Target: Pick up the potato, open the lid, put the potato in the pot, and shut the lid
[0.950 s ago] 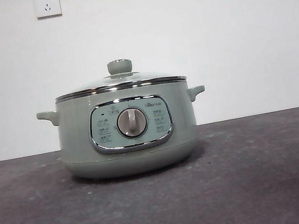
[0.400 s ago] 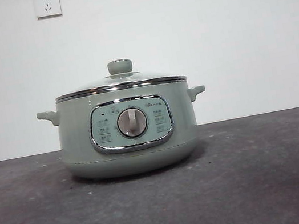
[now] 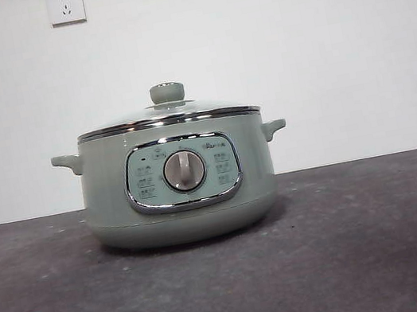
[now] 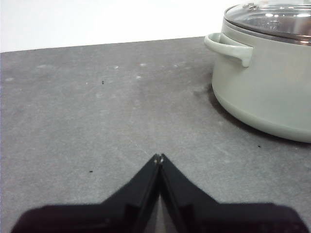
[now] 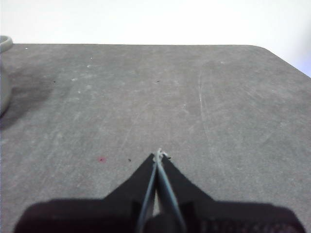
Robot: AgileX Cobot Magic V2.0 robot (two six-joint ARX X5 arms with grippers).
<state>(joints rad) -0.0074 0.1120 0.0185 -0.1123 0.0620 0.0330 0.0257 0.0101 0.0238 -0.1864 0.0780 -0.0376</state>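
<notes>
The sage-green pot (image 3: 177, 182) stands in the middle of the dark table, its dial facing the front view. The glass lid (image 3: 167, 115) with its green knob rests closed on the pot's chrome rim. No potato shows in any view. My left gripper (image 4: 159, 158) is shut and empty, low over the table, apart from the pot (image 4: 265, 82) and its side handle. My right gripper (image 5: 160, 155) is also shut and empty over bare table, with only an edge of the pot (image 5: 4, 73) at the side of its view. Neither arm shows in the front view.
Two wall sockets (image 3: 65, 5) hang on the white wall behind the table. The grey tabletop (image 5: 194, 97) ends in a rounded corner far from the right gripper. A small red speck (image 5: 101, 159) lies on the table near the right gripper.
</notes>
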